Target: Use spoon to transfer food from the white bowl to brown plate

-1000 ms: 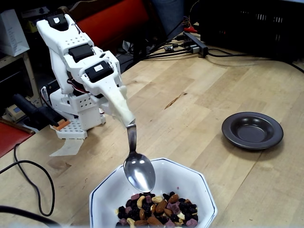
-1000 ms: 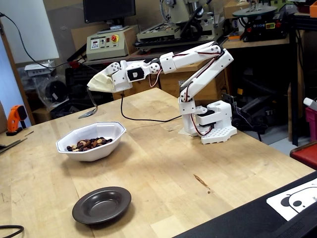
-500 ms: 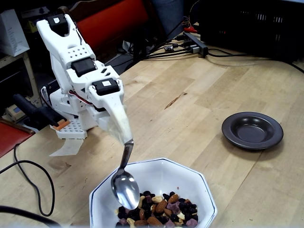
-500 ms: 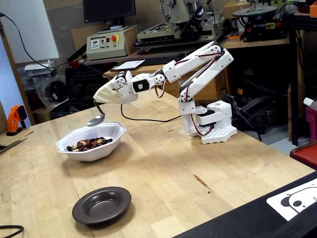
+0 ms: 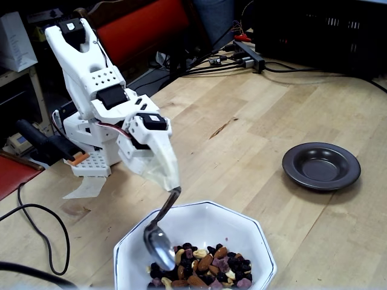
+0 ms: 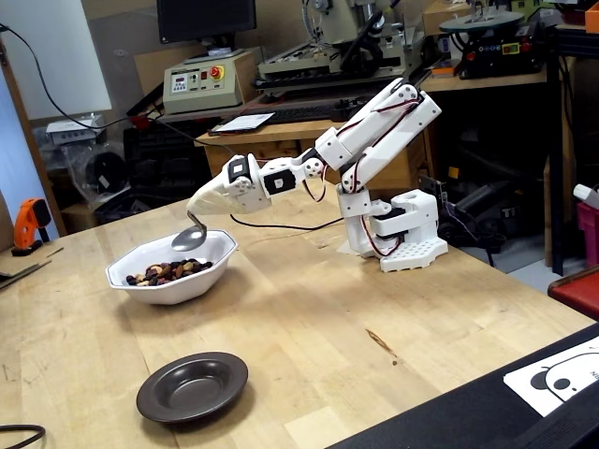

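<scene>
Spoon poised at the near edge of the nuts

From my seat: food (image 5: 202, 266) heaped in the white bowl (image 5: 251, 232), spoon (image 5: 158, 241) tipped in just above it, handle gripped by the cloth-wrapped gripper (image 5: 164, 169). Too steep a dig could shove the bowl. Another fixed view shows the clearance; brown plate (image 6: 192, 385) empty, well apart.

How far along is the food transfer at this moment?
Early. The brown plate is empty, so nothing is moved yet. The tool holds the spoon, its tip at the food in the white bowl. Scooping, carrying and tipping remain.
</scene>
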